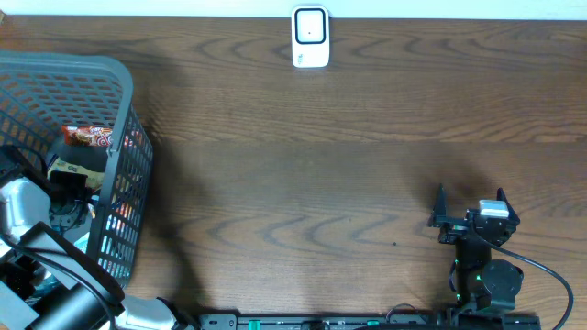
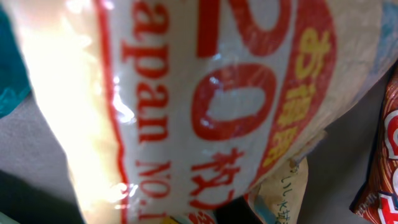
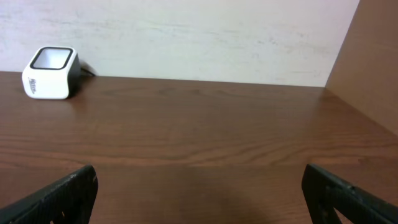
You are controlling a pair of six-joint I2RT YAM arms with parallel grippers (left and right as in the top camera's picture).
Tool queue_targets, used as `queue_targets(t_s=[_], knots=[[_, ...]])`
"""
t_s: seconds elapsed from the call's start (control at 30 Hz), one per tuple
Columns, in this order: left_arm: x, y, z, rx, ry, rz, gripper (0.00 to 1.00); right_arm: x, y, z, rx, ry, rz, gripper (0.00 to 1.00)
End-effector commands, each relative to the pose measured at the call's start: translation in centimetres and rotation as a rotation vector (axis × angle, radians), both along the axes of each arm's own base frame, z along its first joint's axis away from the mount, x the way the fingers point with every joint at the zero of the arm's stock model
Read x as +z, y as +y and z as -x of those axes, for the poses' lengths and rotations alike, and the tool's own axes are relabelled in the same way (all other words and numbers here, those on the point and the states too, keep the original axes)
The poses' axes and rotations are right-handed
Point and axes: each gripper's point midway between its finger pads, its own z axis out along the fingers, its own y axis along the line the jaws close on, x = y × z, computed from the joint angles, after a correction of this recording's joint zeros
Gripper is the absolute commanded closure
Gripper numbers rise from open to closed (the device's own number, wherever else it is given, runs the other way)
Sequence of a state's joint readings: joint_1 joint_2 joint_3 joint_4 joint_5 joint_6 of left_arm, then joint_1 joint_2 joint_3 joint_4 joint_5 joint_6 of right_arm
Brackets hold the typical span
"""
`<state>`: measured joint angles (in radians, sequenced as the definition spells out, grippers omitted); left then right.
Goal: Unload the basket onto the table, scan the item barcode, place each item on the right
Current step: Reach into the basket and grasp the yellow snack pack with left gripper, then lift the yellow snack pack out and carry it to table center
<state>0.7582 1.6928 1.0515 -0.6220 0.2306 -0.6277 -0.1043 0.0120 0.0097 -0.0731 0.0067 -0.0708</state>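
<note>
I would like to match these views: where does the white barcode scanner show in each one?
Overhead: scanner at the top centre, at the far edge of the wooden table.
Left wrist: not in it; a printed packet fills the frame.
Right wrist: scanner at the upper left, by the wall.
Shared landmark: the wooden table, in overhead and right wrist.

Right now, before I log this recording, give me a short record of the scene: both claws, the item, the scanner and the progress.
left claw: shut, down inside the grey plastic mesh basket; cannot tell whether it grips anything
right claw: open, holding nothing, over the brown wooden table
item at left claw: cream plastic bag with red print, filling the left wrist view
also in basket: orange-red snack packet
scanner: white box-shaped barcode scanner, at the table's far edge, apart from both claws
progress: no item out of the basket yet
</note>
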Motion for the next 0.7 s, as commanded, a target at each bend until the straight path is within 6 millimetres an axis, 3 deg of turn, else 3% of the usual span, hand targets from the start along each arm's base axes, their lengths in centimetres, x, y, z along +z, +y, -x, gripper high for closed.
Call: queue_targets(t_s=[0.0, 0.23, 0.5, 0.67], knots=[[-0.4, -0.2, 1.5, -0.001, 0.075, 0.006, 0.93, -0.1, -0.1, 0.0, 0.001, 0.001, 0.012, 0.01], [7.9, 1.3, -0.3, -0.020, -0.105, -0.161, 0.93, -0.1, -0.1, 0.0, 0.001, 0.001, 0.012, 0.01], [16.1, 0.9, -0.2, 0.036, -0.315, -0.310, 0.93, -0.1, -0.1, 0.0, 0.001, 0.001, 0.012, 0.01], [23.4, -0.3, -1.6, 0.039, -0.594, -0.385, 0.93, -0.1, -0.1, 0.0, 0.001, 0.001, 0.012, 0.01]])
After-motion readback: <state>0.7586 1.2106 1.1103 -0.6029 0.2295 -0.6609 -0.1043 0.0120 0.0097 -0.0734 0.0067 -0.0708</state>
